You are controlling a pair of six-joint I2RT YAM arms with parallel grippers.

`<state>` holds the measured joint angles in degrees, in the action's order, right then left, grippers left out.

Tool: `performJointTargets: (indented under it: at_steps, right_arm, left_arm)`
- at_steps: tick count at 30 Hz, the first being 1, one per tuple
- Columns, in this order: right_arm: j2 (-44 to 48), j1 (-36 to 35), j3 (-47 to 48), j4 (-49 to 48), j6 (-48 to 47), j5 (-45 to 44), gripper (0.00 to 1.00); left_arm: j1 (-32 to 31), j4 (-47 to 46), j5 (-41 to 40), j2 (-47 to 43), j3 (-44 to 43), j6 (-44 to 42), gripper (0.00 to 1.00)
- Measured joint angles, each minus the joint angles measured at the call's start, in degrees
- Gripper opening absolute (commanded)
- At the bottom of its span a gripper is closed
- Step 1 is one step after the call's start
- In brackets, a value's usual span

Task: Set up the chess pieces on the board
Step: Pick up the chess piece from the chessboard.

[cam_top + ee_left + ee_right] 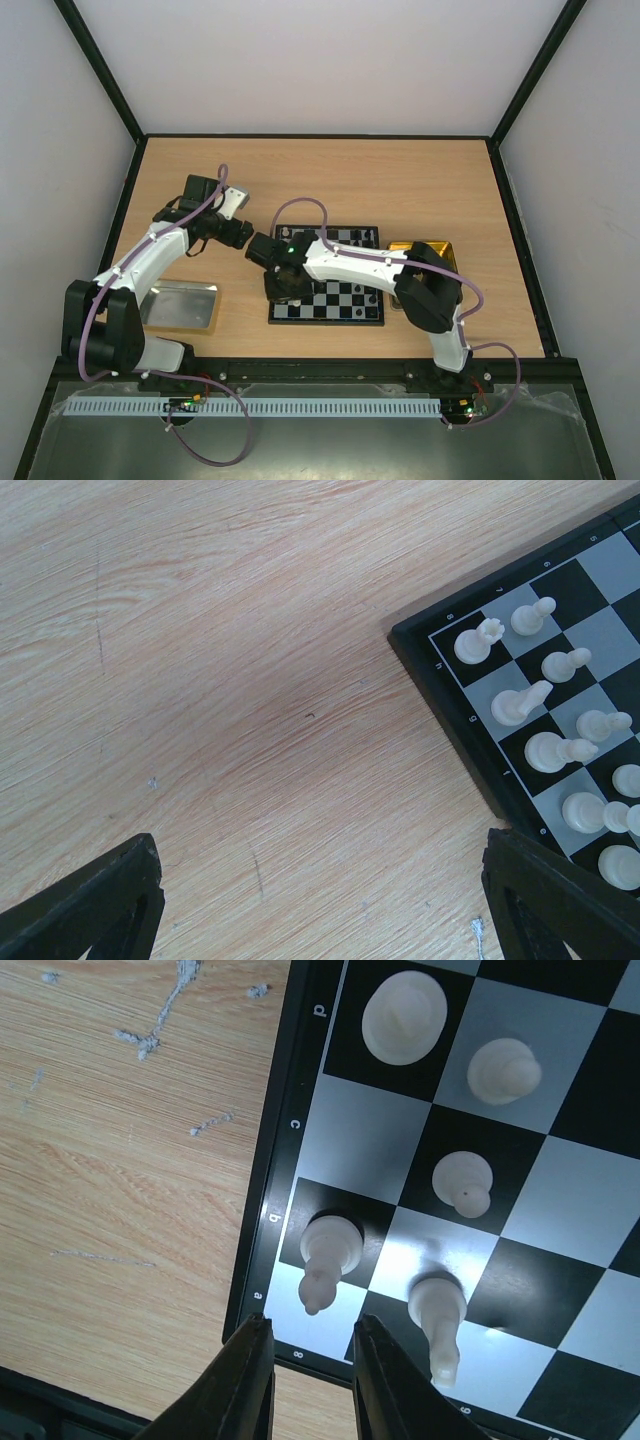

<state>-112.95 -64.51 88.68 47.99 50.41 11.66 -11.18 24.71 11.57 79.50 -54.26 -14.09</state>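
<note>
right gripper low at the board's edge, left one over bare wood

the board [340, 300] lay mid-table, with white pieces [463, 1182] standing along its left side. the right arm [350, 265] lay across it from the right, hiding many squares and part of the gold tray [432, 248] just beside the board's right edge. the right gripper [312, 1325] hung over the board's left border, fingers close together with a slim gap and nothing in it. two white pieces stood just ahead of its tips. the left gripper [320, 840] hovered over the bare table [200, 680], fingers wide apart and empty, with the board's corner near its right finger. a silver tray [182, 305] sat left of the board, apart from it. bare wood ran from the board's far edge to the table's far rim.
</note>
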Motion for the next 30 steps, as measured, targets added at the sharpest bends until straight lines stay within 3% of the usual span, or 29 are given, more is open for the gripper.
performJointTargets:
  at_steps: [30]
  right_arm:
    - [-2.29, 0.59, 2.16, -0.24, -1.6, 0.46, 0.21]
  left_arm:
    - [0.02, 0.0, 0.0, -0.02, 0.0, -0.02, 0.87]
